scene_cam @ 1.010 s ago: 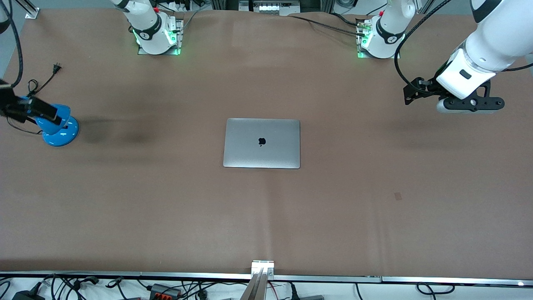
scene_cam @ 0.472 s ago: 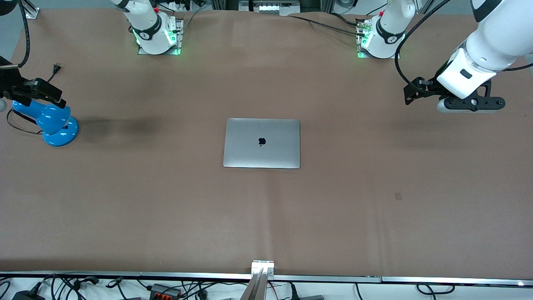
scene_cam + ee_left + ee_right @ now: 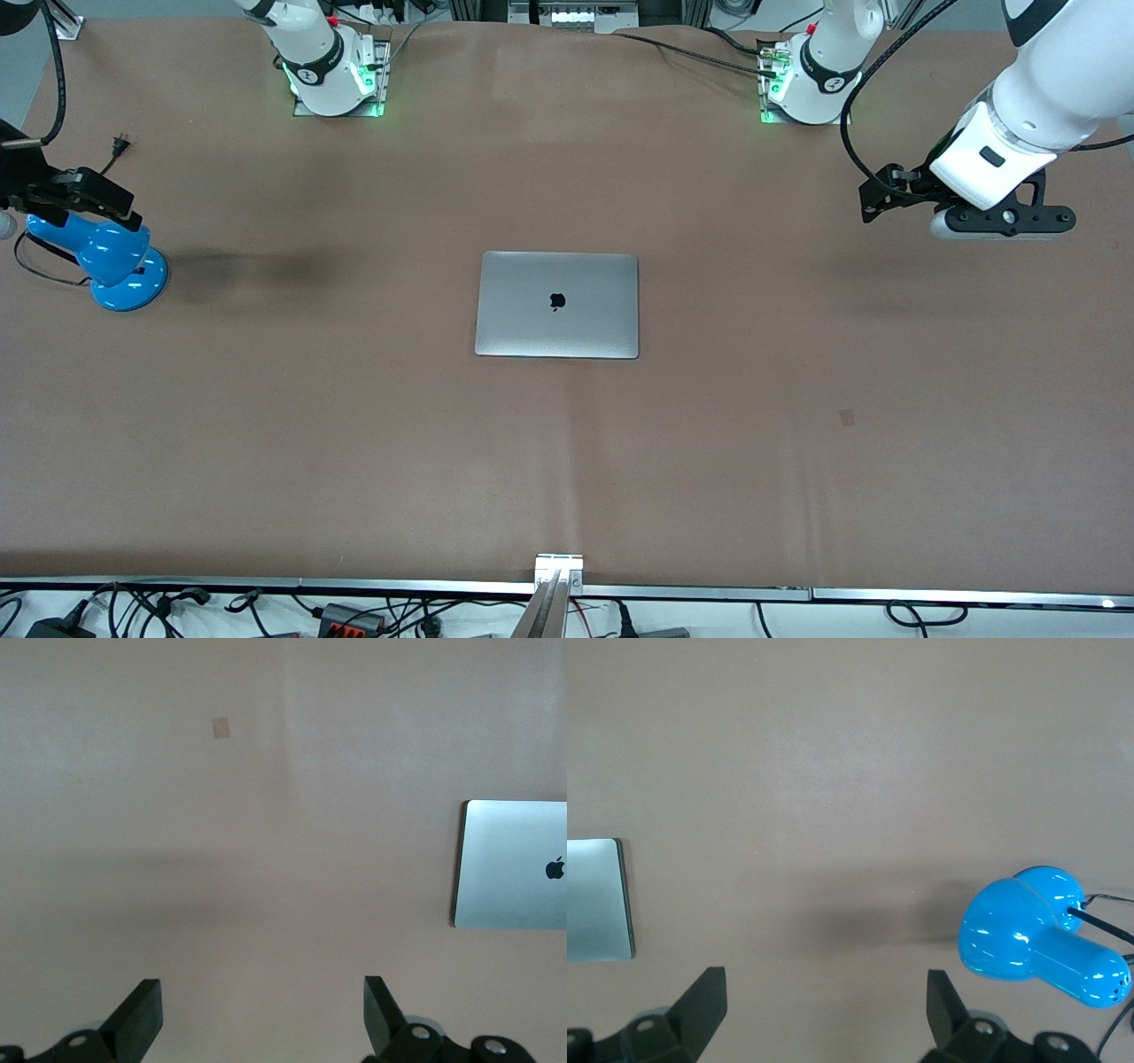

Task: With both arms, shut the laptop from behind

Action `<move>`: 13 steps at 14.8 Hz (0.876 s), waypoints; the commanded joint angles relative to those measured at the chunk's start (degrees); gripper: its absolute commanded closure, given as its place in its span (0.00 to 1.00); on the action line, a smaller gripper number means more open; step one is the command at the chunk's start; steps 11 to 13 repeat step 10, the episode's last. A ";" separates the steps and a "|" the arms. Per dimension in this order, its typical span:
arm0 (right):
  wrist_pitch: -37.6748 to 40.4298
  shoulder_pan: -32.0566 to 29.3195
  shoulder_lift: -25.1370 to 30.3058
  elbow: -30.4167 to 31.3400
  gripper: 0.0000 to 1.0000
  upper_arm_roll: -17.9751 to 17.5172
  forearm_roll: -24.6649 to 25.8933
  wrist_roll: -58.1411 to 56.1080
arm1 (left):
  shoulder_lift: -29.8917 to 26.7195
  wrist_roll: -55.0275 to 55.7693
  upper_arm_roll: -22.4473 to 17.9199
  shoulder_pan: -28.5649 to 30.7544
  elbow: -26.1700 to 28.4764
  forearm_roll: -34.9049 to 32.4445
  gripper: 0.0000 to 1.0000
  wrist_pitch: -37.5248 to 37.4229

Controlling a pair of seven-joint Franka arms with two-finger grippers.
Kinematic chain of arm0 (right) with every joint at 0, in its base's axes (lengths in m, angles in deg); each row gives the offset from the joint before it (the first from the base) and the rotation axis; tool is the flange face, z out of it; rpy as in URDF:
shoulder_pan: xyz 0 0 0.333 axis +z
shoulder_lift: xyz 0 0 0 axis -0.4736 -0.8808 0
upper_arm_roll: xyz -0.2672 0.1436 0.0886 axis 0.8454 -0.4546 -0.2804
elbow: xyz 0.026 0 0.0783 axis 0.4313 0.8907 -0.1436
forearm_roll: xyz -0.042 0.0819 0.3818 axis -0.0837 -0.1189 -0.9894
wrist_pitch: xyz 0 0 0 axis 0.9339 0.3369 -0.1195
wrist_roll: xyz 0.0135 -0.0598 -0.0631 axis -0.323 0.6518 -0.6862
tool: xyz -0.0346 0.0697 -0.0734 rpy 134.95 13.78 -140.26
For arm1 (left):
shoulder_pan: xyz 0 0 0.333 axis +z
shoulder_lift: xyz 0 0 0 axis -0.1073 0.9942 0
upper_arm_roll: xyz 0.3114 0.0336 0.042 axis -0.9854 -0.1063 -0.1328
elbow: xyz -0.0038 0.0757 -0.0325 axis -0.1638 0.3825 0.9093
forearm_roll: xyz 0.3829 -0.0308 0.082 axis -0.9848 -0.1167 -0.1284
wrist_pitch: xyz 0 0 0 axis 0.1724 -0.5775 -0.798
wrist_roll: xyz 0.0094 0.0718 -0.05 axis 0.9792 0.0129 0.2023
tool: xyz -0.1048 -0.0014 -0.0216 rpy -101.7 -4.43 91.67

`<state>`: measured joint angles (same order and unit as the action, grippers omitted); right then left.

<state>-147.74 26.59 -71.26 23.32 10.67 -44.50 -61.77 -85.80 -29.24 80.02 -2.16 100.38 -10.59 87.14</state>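
The silver-grey laptop lies shut and flat in the middle of the table, lid up with its dark apple logo showing. It also shows in the left wrist view and at the edge of the right wrist view. My left gripper hangs open and empty over bare table toward the left arm's end, its jaws wide apart in the left wrist view. My right gripper is open and empty above the blue desk lamp, jaws wide apart in the right wrist view. Neither gripper touches the laptop.
A blue desk lamp stands at the right arm's end of the table, also seen in the right wrist view, with its black cord and plug lying beside it. A small tape patch sits on the brown table cover.
My right gripper has shifted a little over the blue lamp, then stopped. The left gripper and the laptop have hardly moved.
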 commanded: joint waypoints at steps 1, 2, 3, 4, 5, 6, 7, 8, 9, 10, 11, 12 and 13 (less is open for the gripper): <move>0.87 -1.14 1.32 1.19 0.00 -0.92 0.82 -0.79 | -0.97 -0.78 -0.20 -0.04 -0.04 -0.81 0.00 -0.67; 1.05 -1.14 1.50 1.19 0.00 -0.92 0.82 -0.79 | -0.97 -0.78 -0.20 -0.04 -0.04 -0.81 0.00 -0.67; 1.14 -1.05 1.50 1.19 0.00 -1.01 0.82 -0.79 | -0.97 -0.78 -0.20 -0.04 -0.04 -0.81 0.00 -0.67; 1.05 -1.05 1.50 1.19 0.00 -1.01 0.82 -0.79 | -0.97 -0.78 -0.20 -0.04 -0.13 -0.81 0.00 -0.67; 1.05 -1.05 1.50 1.19 0.00 -1.10 0.82 -0.79 | -0.97 -0.78 -0.20 -0.04 -0.04 -0.81 0.00 -0.67; 1.05 -1.05 1.50 1.19 0.00 -1.10 0.82 -0.70 | -0.88 -0.78 -0.20 -0.04 -0.04 -0.81 0.00 -0.76; 0.88 -1.05 1.50 1.19 0.00 -1.10 0.82 -0.70 | -0.88 -0.78 -0.20 -0.04 -0.13 -0.81 0.00 -0.67; 0.79 -1.05 1.50 1.19 0.00 -1.10 0.82 -0.70 | -0.70 -0.78 -0.20 -0.04 -0.13 -0.81 0.00 -0.67; 0.79 -1.05 1.50 1.19 0.00 -1.01 0.82 -0.70 | -0.70 -0.78 -0.28 -0.04 -0.04 -0.81 0.00 -0.67; 0.79 -1.05 1.58 1.19 0.00 -1.10 0.82 -0.70 | -0.70 -0.78 -0.29 -0.04 -0.13 -0.81 0.00 -0.76; 0.79 -1.05 1.58 1.19 0.00 -1.10 0.82 -0.70 | -0.70 -0.78 -0.29 -0.04 -0.13 -0.81 0.00 -0.76; 0.79 -1.05 1.58 1.19 0.00 -1.10 0.82 -0.70 | -0.70 -0.78 -0.29 -0.04 -0.13 -0.81 0.00 -0.76; 0.79 -1.05 1.58 1.19 0.00 -1.10 0.82 -0.70 | -0.70 -0.78 -0.29 -0.04 -0.13 -0.81 0.00 -0.76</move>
